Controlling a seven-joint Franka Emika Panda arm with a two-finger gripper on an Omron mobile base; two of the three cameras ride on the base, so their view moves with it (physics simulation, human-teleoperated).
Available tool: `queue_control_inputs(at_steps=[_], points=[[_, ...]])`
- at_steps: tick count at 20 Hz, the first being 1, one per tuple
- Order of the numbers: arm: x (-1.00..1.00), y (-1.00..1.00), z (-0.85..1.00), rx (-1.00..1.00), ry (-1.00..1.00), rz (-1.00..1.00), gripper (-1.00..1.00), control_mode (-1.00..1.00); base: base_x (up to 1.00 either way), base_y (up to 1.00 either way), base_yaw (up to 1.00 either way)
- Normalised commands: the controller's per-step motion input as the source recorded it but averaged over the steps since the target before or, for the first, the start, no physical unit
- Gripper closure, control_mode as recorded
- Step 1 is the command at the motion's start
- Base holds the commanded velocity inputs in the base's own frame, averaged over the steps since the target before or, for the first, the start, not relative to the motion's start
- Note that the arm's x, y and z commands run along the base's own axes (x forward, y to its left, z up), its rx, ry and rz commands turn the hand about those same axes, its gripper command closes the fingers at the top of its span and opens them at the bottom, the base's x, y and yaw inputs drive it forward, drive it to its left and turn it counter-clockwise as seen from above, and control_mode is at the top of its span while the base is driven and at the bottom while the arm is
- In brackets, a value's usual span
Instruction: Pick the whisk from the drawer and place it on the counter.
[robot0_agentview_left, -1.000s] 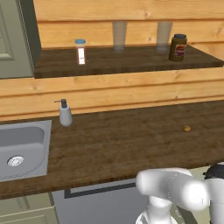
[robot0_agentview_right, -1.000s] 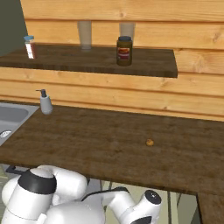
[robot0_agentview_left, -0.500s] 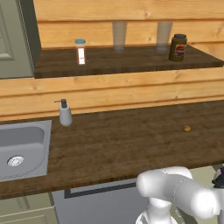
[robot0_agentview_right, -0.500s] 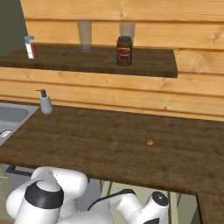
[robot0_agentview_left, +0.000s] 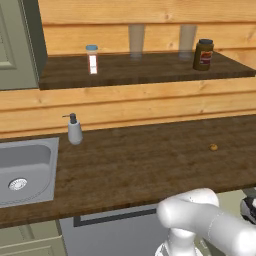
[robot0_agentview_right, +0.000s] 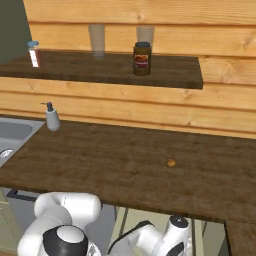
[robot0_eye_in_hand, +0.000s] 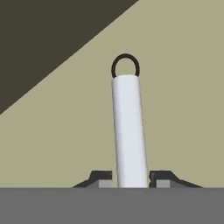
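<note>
In the hand view the whisk (robot0_eye_in_hand: 127, 127) shows as a slim pale metal handle with a dark ring at its far end; its wire loops are hidden. The handle runs up from between my fingertips, and my gripper (robot0_eye_in_hand: 131, 180) is shut on it. Behind it lies the pale sage floor of the drawer (robot0_eye_in_hand: 183, 87), with a dark shadowed corner at the upper left. My wrist (robot0_agentview_right: 176, 234) reaches down below the front edge of the dark wood-grain counter (robot0_agentview_right: 125, 160), also seen from the left side (robot0_agentview_left: 150, 160).
A steel sink (robot0_agentview_left: 25, 165) is set into the counter's left end, with a soap dispenser (robot0_agentview_left: 74, 130) beside it. A small brown crumb-like thing (robot0_agentview_left: 213, 147) lies at the right. The higher shelf (robot0_agentview_left: 150, 70) carries a brown jar (robot0_agentview_left: 202, 54), two glasses and a small bottle.
The arm's elbow and wrist have sunk a little lower below the counter edge. Nothing on the counter or the shelf has moved.
</note>
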Motion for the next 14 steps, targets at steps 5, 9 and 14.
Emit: queue_control_inputs(at_steps=[5, 9, 14], points=[[-0.94, -0.04, 0.13, 0.01, -0.17, 0.0, 1.0, -1.0, 0.0, 0.0, 0.0], [-0.9, -0.09, 0.91, 0.17, -0.31, 0.0, 1.0, -1.0, 0.0, 0.0, 0.0], [-0.22, 0.08, 1.0, 0.16, -0.26, 0.0, 1.0, -1.0, 0.0, 0.0, 0.0]])
